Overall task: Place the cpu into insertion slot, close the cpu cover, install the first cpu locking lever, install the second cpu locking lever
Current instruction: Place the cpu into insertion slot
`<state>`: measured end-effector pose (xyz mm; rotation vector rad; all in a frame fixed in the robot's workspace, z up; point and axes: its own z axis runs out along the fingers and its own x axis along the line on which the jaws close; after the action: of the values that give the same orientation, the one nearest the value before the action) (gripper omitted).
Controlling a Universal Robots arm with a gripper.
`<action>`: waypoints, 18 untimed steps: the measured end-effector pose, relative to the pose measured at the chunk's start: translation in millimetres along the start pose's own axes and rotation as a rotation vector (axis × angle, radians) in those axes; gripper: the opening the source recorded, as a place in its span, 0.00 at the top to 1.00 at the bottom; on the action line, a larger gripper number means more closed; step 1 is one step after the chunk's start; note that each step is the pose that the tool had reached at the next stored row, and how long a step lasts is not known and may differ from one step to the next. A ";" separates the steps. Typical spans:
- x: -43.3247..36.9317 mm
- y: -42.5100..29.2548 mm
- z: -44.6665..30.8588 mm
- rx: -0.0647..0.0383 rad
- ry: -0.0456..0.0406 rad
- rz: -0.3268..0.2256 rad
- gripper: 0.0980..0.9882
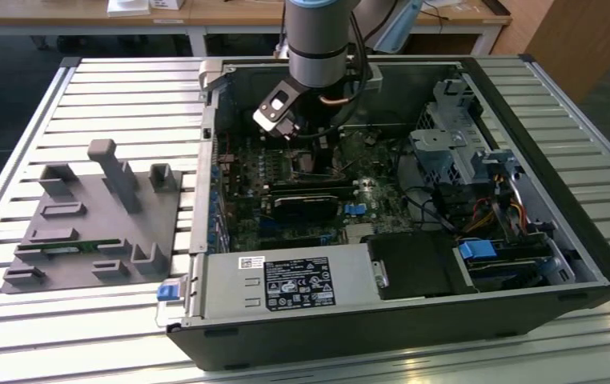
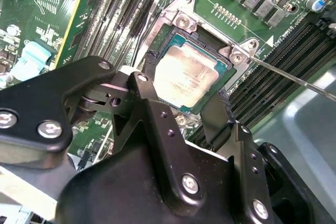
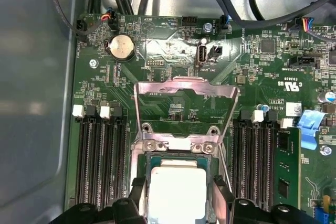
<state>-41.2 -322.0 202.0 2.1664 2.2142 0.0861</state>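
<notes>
A grey fixture was set at the exterior view's left; rightward, the claw was held astride the cpu, seated in the insertion slot, cpu cover raised for access; clamping could not be told.

Your slatted metal table carries two things.
The open black computer case lies on its side with its inside facing up, and it covers the middle of the slats and the exterior view's right. Just beside it, toward the exterior view's left, you have a grey fixture plate with upright blocks sitting flat on the slats.
</notes>
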 end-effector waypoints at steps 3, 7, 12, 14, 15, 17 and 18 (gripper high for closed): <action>0.0 0.1 -1.2 0.000 0.0001 0.000 0.42; 0.0 0.2 -2.9 0.000 -0.0001 0.000 0.57; 0.1 0.4 -4.5 0.000 -0.0001 0.000 0.77; 0.0 0.4 -5.2 0.000 0.0000 0.000 0.84; 0.0 0.5 -5.6 0.000 -0.0001 0.000 0.90; 0.1 0.6 -6.7 0.000 0.0000 0.000 0.97; 0.1 0.6 -6.8 0.000 0.0002 0.000 0.97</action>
<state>-41.1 -322.0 208.9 2.1670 2.2139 0.0863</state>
